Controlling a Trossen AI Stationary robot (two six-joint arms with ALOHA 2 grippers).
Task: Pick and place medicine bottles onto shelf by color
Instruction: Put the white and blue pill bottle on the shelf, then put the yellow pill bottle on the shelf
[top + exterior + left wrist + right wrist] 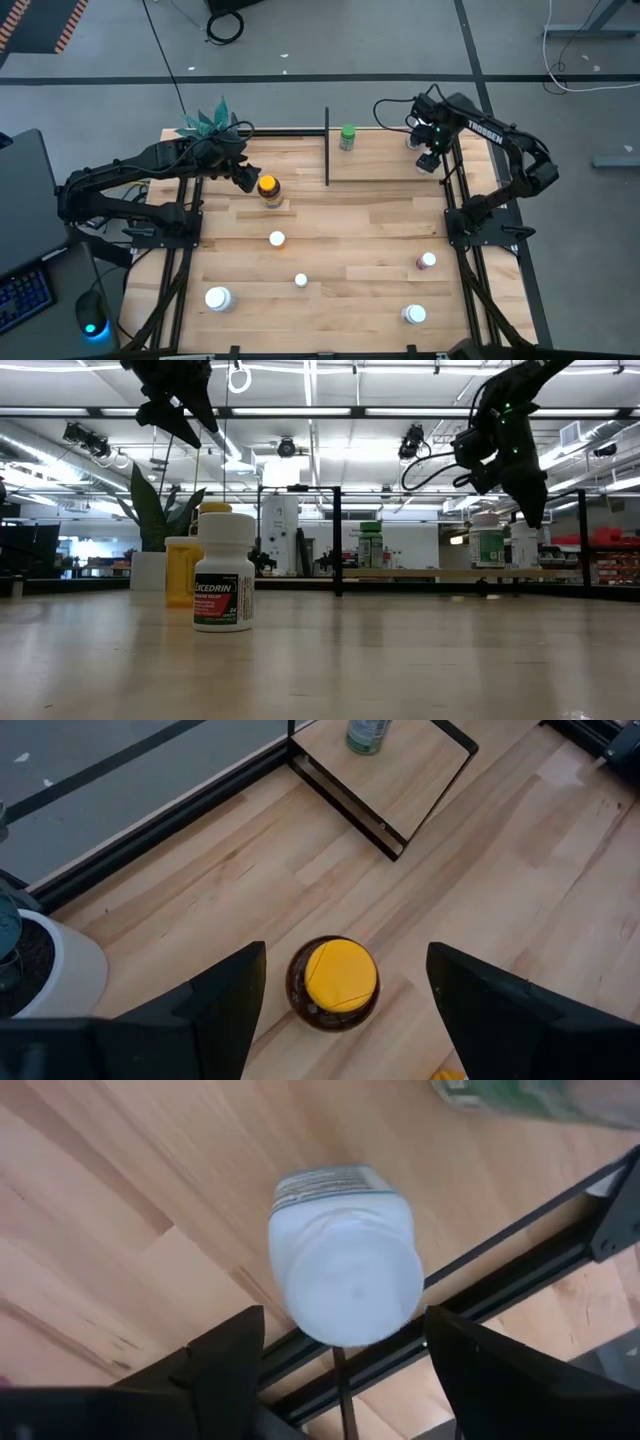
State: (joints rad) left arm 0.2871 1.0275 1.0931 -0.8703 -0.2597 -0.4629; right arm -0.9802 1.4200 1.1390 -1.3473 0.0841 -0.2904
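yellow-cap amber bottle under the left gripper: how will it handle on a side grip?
The amber bottle looks like rigid plastic, so it probably won't deform. It stands upright below the open fingers of the left gripper; an off-centre touch might tip it. Being round, it would likely roll if toppled.

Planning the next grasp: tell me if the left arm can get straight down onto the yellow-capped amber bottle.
Probably yes: the left tool hangs open above the amber bottle, nothing between them.
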